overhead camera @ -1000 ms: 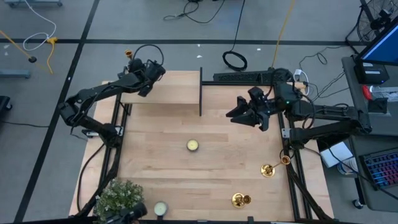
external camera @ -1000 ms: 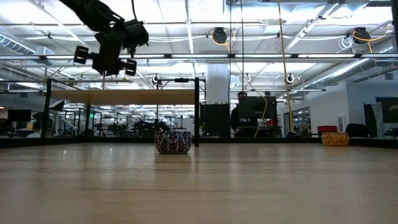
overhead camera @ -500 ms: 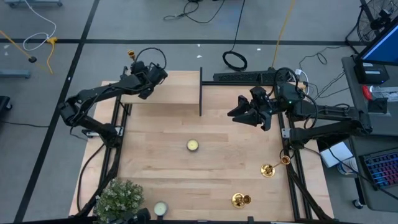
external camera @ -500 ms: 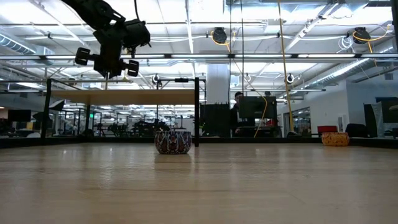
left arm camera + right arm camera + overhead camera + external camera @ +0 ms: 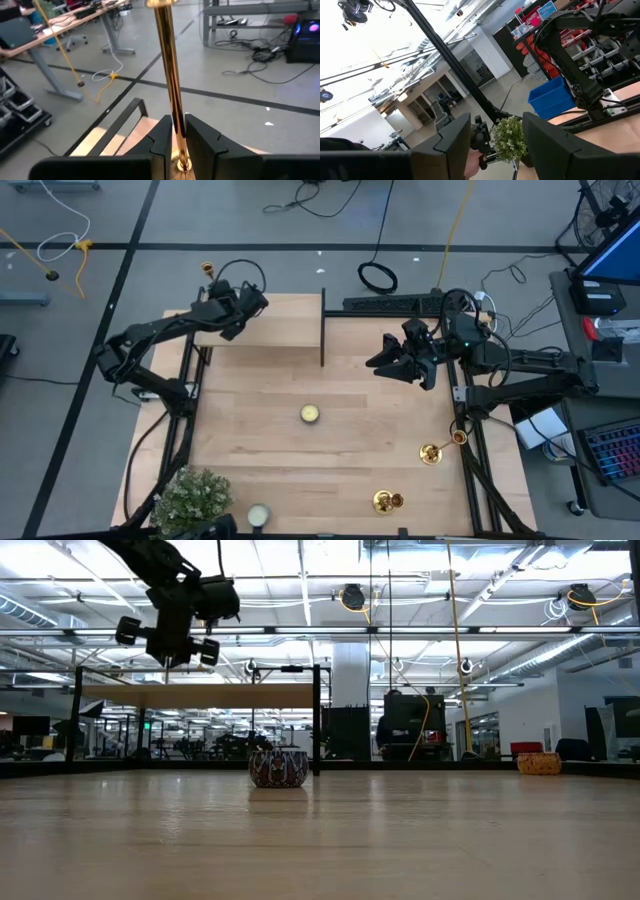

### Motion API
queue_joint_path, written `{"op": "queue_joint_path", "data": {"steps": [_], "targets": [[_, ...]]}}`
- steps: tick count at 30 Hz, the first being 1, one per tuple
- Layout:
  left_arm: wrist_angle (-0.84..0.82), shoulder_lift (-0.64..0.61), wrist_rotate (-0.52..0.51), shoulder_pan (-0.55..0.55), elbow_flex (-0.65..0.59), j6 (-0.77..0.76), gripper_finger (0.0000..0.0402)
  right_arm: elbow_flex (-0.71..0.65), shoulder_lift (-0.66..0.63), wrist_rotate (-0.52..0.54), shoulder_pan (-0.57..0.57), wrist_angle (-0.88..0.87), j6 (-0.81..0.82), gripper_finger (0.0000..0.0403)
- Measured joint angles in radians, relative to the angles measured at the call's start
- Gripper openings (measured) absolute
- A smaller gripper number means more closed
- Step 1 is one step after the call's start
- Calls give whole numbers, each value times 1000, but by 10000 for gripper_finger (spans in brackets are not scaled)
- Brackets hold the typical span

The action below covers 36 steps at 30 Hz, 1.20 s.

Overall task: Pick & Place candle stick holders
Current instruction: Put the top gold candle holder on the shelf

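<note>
**Candle stick holders — one held aloft, two on the surface**

Since the earlier frames the left arm has shifted only slightly at the far-left corner; the right arm has barely moved.

High view — left gripper reaches past the far-left edge of the wooden surface, fingers clamped on a gold candle stick holder. Right gripper hovers over the far-right part of the surface, nothing between its fingers. Two more candle stick holders lie near the right edge: one by the frame, one nearer the front. A yellow tealight sits mid-surface, a pale tealight at the front, beside a small potted plant.

Low view — left gripper hangs high above the surface; a patterned bowl stands mid-surface.

Left wrist view — fingers closed narrowly on the holder's stem.

Right wrist view — fingers spread partway apart, empty — the plant shows between them.
</note>
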Motion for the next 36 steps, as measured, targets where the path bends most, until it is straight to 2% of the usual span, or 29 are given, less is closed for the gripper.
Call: {"op": "queue_joint_path", "data": {"steps": [4, 11, 15, 29, 31, 36], "targets": [[-8, -5, 13, 2, -1, -18, 81, 0, 0, -1, 0, 0, 0, 178], [-2, -7, 12, -7, -1, -21, 152, 0, 0, -1, 0, 0, -3, 178], [-2, -9, 12, -16, -1, -24, 177, 0, 0, -1, 0, 0, -3, 178], [-11, -63, 15, -91, -1, -51, 182, 0, 0, 1, 0, 4, -3, 178], [-12, -78, 36, -107, -1, -49, 182, 0, 0, 2, 0, 4, -6, 178], [-49, -115, 168, -153, 0, -64, 181, 0, 0, 2, 0, 4, -15, 178]]}}
